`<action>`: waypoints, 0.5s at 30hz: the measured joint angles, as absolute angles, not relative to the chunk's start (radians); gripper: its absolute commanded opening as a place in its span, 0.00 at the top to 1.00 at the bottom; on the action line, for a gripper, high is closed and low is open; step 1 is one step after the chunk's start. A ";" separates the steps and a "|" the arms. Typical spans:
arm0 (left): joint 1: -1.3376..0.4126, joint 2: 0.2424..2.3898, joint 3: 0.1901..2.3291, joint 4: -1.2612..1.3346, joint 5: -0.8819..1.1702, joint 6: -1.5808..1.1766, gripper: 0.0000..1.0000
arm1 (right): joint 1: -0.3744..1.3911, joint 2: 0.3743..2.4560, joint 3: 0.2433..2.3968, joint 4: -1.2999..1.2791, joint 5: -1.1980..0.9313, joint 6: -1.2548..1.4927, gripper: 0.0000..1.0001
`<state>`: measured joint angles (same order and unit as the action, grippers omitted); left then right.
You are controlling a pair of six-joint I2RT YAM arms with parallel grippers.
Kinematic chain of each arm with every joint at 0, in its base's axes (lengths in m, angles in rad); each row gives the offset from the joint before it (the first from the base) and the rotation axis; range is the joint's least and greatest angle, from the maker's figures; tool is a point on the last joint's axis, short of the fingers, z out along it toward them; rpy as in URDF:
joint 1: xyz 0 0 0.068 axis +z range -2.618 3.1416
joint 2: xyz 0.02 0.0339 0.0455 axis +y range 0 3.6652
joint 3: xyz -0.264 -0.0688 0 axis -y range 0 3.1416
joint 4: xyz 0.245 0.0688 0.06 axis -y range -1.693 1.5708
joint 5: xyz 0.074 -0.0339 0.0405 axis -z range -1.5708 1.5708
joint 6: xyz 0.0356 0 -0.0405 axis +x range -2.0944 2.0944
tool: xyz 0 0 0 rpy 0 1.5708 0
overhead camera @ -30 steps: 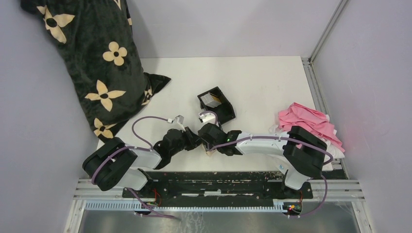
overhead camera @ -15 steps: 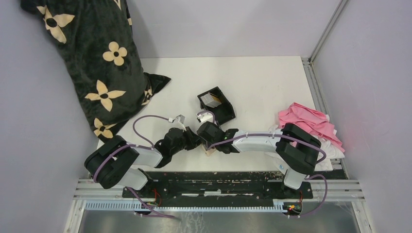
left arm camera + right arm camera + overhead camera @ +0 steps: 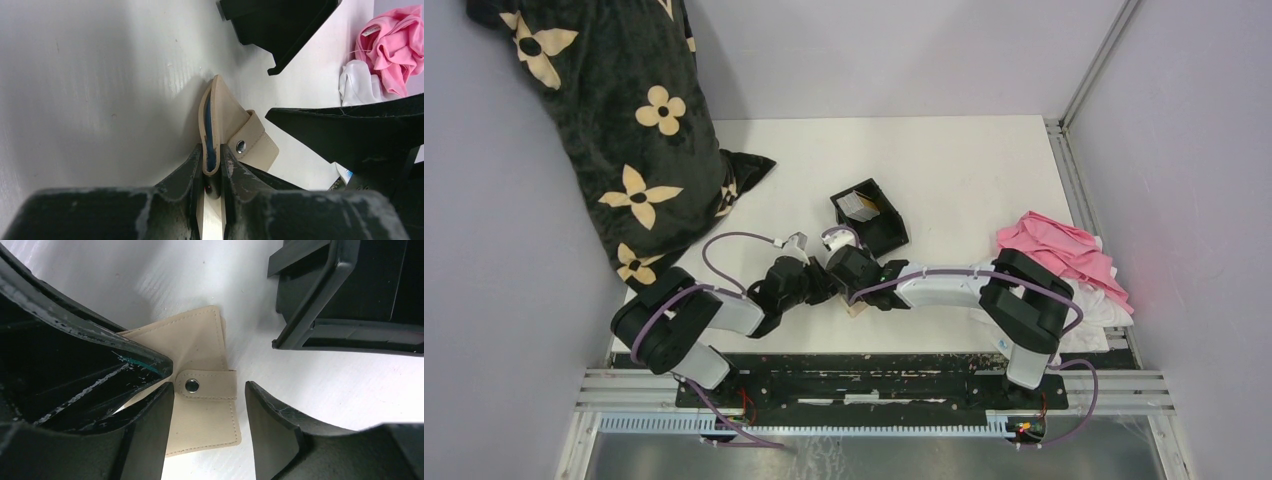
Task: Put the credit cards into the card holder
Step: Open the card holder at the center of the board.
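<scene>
Pinching with the left gripper (image 3: 211, 172) fingers (image 3: 193, 162) the card holder (image 3: 227, 117) by its near edge, a blue credit card (image 3: 209, 132) showing in the fold just beyond them, and holding the right gripper (image 3: 207, 388) fingers (image 3: 270, 420) spread either side of the snap tab (image 3: 216, 385), probably about to grip the holder there, next needing the right gripper to close on it.

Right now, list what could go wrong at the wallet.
1. The left gripper pinches the card holder by one end only; it may twist free, and the blue card could slip out.
2. The right gripper stands open around the snap tab, near the black tray; it might bump it.
</scene>
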<state>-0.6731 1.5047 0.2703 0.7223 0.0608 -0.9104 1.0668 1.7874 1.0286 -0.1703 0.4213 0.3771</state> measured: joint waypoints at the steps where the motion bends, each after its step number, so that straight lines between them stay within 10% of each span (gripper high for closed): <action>1: -0.671 1.511 0.274 0.725 0.064 -0.910 0.97 | 1.067 1.791 1.032 -0.171 0.425 0.369 0.39; 15: -0.647 1.540 0.283 0.741 0.104 -0.904 0.97 | 1.099 1.860 1.125 -0.247 0.478 0.278 0.54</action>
